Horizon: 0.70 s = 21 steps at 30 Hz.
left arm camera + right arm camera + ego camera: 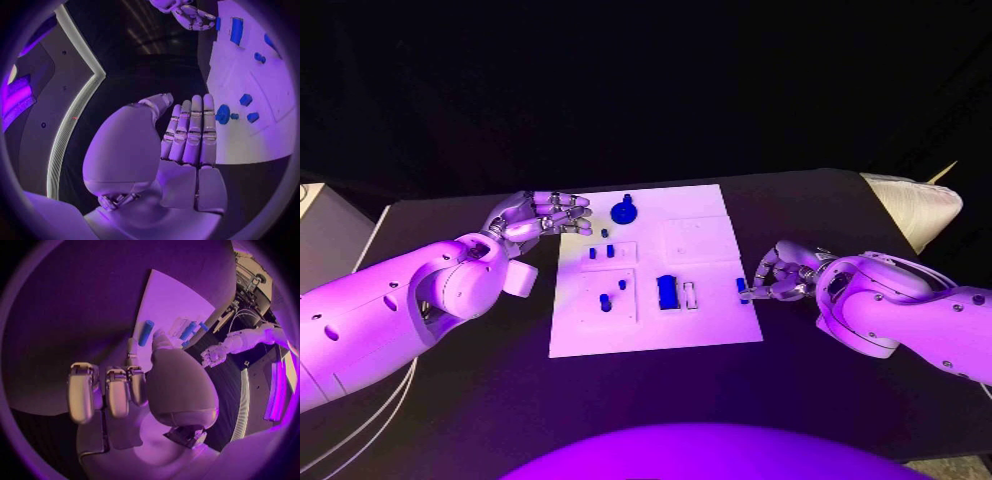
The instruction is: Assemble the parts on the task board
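Your robot's left hand (pixel 538 215) hovers at the board's (pixel 711 240) far left corner, fingers loosely spread and holding nothing; from its own wrist, the fingers (pixel 190 132) stand straight and side by side, the thumb apart, with the board's (pixel 250 135) edge just beyond the fingertips. A round blue part (pixel 625 211) sits just beside that hand on the far end of the board, and it shows again near the fingertips in the wrist view (pixel 223 114). Your right hand (pixel 783 272) hovers at the board's right edge, its fingers curled toward a small blue part (pixel 741 289) at that edge; you cannot tell from the head view whether it touches or holds it. From the right wrist, the fingers (pixel 119 390) hang bent and the palm is bare, with a blue cylinder (pixel 145 333) lying on the board (pixel 172 305) just past the fingertips, apart from them. Between the two hands, nearer the right one, a larger blue block (pixel 668 291) stands on the board, with a pale piece (pixel 689 296) just beside it. Several small blue pegs (pixel 606 300) dot the board's left half, nearer the left arm.
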### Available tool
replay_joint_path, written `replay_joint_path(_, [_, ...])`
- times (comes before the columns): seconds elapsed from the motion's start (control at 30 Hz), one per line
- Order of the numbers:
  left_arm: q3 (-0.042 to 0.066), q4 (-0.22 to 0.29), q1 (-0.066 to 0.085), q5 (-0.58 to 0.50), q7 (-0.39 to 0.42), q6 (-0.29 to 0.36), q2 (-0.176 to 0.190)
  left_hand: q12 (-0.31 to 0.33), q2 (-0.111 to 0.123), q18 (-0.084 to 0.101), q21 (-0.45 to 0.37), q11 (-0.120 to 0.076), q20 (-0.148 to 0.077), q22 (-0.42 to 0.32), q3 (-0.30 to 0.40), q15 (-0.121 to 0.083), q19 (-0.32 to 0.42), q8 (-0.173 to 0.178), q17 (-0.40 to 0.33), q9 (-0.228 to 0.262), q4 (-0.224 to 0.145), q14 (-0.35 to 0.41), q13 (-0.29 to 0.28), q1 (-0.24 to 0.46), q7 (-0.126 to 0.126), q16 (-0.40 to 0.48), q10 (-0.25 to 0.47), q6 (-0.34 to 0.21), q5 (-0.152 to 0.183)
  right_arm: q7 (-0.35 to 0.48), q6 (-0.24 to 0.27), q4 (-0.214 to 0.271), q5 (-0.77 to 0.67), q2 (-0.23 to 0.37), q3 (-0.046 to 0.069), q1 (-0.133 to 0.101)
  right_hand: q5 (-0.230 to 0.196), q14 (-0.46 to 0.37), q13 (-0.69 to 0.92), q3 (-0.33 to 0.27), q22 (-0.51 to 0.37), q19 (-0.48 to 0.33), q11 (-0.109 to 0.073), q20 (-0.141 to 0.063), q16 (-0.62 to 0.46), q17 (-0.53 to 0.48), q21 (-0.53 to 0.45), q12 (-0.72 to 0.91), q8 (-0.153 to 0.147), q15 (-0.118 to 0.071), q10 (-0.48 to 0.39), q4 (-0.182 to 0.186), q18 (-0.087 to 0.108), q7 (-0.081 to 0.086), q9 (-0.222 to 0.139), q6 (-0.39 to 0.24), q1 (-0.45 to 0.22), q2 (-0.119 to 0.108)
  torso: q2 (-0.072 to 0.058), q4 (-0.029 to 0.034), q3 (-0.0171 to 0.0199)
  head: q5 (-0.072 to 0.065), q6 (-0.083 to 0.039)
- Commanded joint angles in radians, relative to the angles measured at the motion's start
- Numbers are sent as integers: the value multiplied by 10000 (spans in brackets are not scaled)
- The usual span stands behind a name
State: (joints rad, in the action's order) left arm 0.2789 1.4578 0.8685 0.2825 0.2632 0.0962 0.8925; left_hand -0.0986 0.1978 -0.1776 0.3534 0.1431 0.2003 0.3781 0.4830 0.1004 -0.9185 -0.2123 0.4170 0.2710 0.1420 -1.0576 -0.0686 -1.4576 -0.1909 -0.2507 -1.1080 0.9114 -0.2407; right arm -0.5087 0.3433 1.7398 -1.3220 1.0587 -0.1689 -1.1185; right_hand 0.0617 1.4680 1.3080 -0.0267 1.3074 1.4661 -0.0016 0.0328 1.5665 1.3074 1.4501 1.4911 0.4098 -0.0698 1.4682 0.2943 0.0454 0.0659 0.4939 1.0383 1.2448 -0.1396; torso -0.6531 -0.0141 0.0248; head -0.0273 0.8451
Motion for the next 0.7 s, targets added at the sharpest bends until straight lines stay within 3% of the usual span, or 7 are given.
replay_joint_path(0.03, [6,11,-30,-56,88,-162,-10,50,-36,-8,-43,20,9,-14,-4,0,-67,43,19,-6,65,-63,8,1,-26,49,-70,28,-50,-549,115,-59,-493,-134,-1,79,43,1028,2215,75,1914,749,-80,-15,43,2633,-14,-18,2,-46,639,8,-182,-23,-12,52,-88,-2,-3,9,12,21,30])
replay_joint_path(0.5, [6,5,-50,-56,72,-161,20,50,-36,-8,-43,20,9,-14,-4,0,-67,43,19,-6,65,-63,8,1,-26,49,-70,28,-50,-708,426,-39,-717,-433,-2,238,170,1028,2222,335,1915,749,-104,-38,43,2633,-25,-14,30,-66,643,-28,-181,-48,0,73,227,-58,6,-6,7,41,90])
replay_joint_path(0.7, [6,5,-51,-56,64,-158,31,50,-36,-8,-43,20,9,-14,-4,0,-67,43,19,-6,65,-63,8,1,-26,49,-70,28,-50,-781,473,-54,-791,-497,-2,243,1001,1028,2230,715,1923,752,-128,-65,43,2633,-33,-12,0,-90,647,-71,-181,-69,-29,40,828,41,1,1,5,46,110])
